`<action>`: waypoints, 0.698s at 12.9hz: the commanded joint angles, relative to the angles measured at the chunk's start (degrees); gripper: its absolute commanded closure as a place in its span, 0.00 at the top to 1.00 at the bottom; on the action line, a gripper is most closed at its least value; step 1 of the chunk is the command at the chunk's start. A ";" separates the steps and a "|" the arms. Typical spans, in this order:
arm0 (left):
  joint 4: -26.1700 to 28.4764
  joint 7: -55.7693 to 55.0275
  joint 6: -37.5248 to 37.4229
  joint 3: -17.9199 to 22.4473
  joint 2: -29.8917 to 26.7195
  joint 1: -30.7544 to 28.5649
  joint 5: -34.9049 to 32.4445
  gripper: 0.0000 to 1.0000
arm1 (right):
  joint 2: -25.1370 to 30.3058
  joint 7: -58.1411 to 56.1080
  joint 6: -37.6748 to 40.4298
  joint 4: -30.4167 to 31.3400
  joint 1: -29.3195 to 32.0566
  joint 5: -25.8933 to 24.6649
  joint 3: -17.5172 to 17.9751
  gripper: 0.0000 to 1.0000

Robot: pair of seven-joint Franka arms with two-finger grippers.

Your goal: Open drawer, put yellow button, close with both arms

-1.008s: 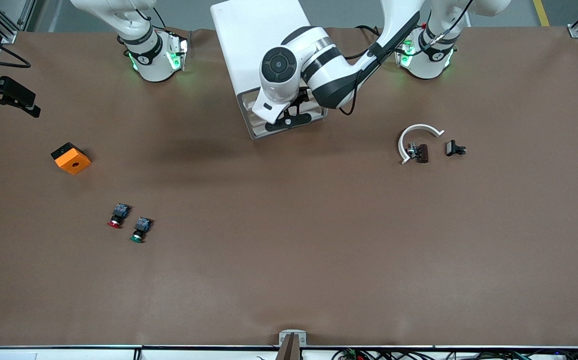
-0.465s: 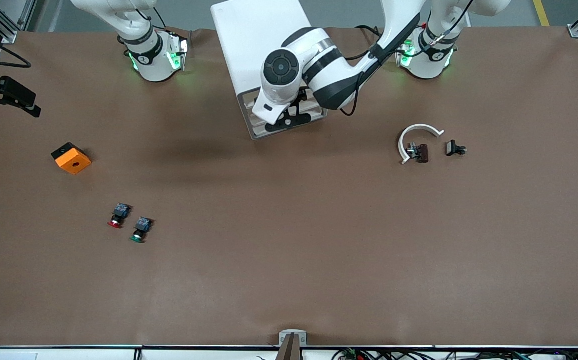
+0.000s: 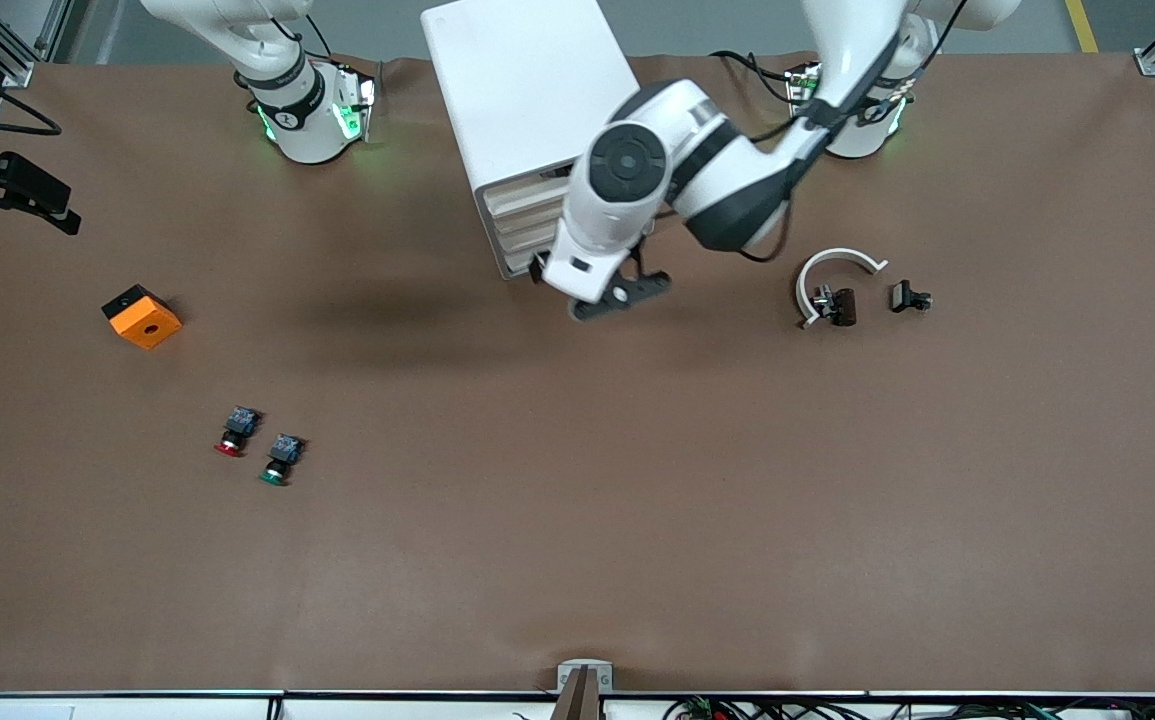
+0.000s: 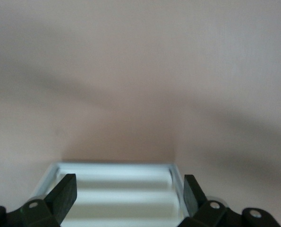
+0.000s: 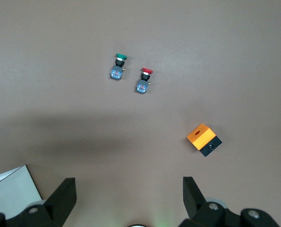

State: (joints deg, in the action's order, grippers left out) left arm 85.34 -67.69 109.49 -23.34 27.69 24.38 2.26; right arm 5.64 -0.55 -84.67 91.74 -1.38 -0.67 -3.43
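Drawers (image 3: 529, 215) of the white cabinet (image 3: 527, 90) show flush cream fronts in the front view, contents hidden; the left wrist view shows a pale tray rim (image 4: 116, 166) between the spread fingers; yellow button not visible anywhere; left gripper (image 3: 605, 292) hangs over the table just in front of the cabinet, empty; right gripper (image 5: 129, 195) waits spread above its end of the table, red button (image 3: 230, 446), green button (image 3: 274, 475) and orange box (image 3: 141, 316) below it.

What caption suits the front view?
Left gripper hangs open in front of the cabinet; red button and green button lie apart.
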 commanded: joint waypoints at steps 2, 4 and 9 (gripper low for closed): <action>0.35 0.11 -0.95 0.14 -3.43 -8.45 -6.28 1.00 | -0.19 -0.07 0.73 -1.03 1.03 0.85 0.70 1.00; 0.26 0.02 -1.04 0.14 -4.66 -12.41 -9.71 1.00 | -0.28 -0.07 0.73 -1.03 1.03 0.85 0.70 1.00; 0.26 8.06 -1.83 0.14 -6.95 -19.45 -18.51 1.00 | -0.28 -0.07 0.73 -1.03 1.03 0.85 0.70 1.00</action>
State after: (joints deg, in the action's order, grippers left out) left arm 85.11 -64.64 108.64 -22.94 22.42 7.17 -14.10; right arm 5.64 -0.55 -84.67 91.72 -1.37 -0.67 -3.39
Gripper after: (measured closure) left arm 0.000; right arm 0.000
